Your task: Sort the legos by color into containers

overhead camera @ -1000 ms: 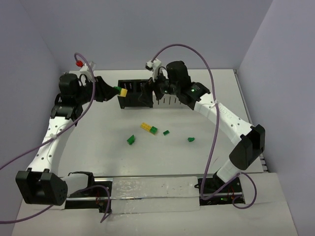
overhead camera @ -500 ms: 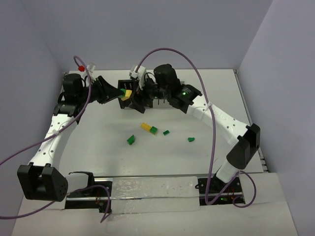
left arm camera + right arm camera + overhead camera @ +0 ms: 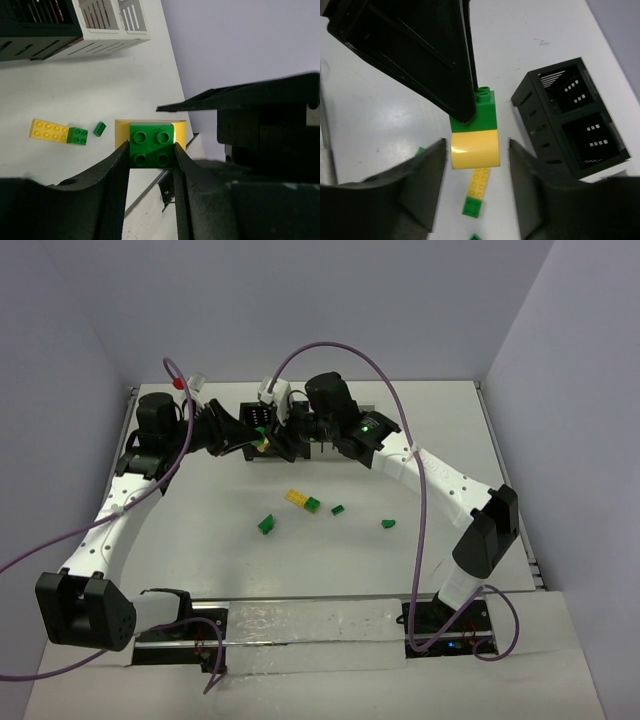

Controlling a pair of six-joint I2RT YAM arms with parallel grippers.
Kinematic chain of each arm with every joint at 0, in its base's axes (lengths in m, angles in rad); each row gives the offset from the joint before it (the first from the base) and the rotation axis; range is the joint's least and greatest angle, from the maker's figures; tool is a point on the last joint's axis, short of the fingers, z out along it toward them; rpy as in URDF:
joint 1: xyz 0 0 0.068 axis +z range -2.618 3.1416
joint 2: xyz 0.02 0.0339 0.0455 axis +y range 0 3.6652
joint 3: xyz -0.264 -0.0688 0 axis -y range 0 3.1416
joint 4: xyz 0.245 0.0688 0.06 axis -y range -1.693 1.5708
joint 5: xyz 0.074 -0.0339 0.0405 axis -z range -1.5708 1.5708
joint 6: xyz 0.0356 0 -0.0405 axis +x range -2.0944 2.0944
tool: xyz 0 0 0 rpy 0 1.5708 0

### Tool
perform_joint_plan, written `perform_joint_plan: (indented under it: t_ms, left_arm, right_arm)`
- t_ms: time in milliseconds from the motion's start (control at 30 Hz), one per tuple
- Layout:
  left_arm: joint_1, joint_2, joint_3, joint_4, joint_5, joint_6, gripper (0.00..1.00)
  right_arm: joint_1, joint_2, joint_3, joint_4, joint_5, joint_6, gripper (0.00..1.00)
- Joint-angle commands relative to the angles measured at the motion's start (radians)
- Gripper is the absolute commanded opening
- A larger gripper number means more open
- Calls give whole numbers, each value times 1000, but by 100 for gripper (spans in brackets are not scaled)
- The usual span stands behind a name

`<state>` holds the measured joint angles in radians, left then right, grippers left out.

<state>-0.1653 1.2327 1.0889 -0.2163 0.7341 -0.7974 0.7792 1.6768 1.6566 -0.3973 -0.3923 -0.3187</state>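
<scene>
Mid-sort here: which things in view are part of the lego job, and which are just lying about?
Job: green-on-yellow stack in the left gripper, right gripper open around it; loose yellow-green piece; loose green bricks; black bins; white bins.
Lying about: purple cables; shiny strip along the near table edge.

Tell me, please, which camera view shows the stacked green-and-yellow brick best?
The right wrist view: it shows the green-and-yellow brick side-on, both colours clear. The left wrist view shows the brick from above, green studs and only a yellow rim. The top view shows it as just a speck.
</scene>
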Motion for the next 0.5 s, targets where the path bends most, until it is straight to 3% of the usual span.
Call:
perform_joint_plan:
  t_ms: [0, 100, 200, 233, 467]
  left_arm:
    - [-12, -10, 6, 73, 44, -33, 0]
    - [-14, -10, 5, 75, 48, -37, 0]
    - [-16, -13, -3, 71, 41, -27, 0]
    - [-16, -13, -6, 69, 34, -22, 0]
    - [41, -6, 30, 42, -70, 72, 0]
  right_arm:
    - [4, 3, 40, 23, -16, -24, 51]
    - [3, 0, 34, 28, -16, -30, 33]
    - [3, -6, 25, 29, -14, -33, 4]
    - [5, -9, 22, 30, -10, -34, 0]
    - [1, -57, -49, -1, 10, -87, 0]
